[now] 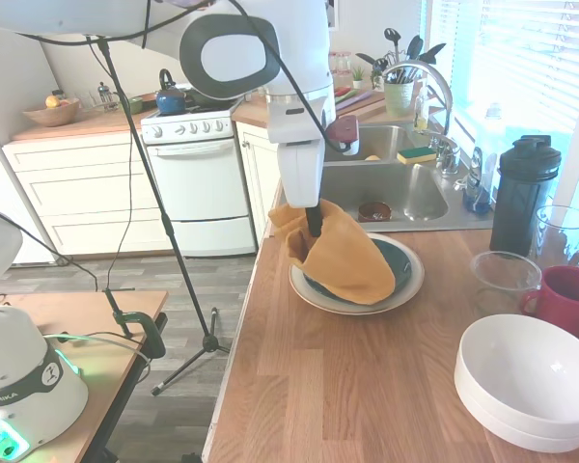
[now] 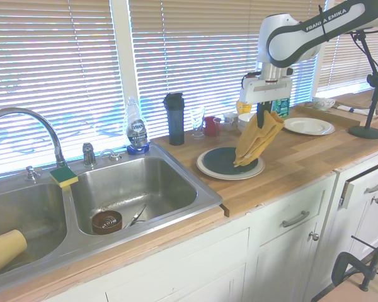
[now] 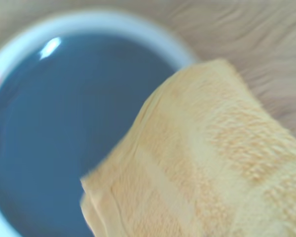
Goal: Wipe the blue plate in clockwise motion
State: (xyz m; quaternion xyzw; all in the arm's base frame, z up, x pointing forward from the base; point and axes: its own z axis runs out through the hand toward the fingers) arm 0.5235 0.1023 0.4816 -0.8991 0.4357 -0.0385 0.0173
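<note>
The end effector [image 1: 314, 230] pinches a yellow cloth [image 1: 340, 257] that drapes onto the blue plate [image 2: 225, 160], stacked on a cream plate [image 2: 230, 173] on the worktop [image 1: 367, 386]. Best to press the cloth flat and sweep round clockwise — keeping inside the rim.

- Bright daylight floods through the blinds [image 2: 176, 56], washing them out.
- Wrist view is soft; glare spot on the plate [image 3: 49, 47].
</note>
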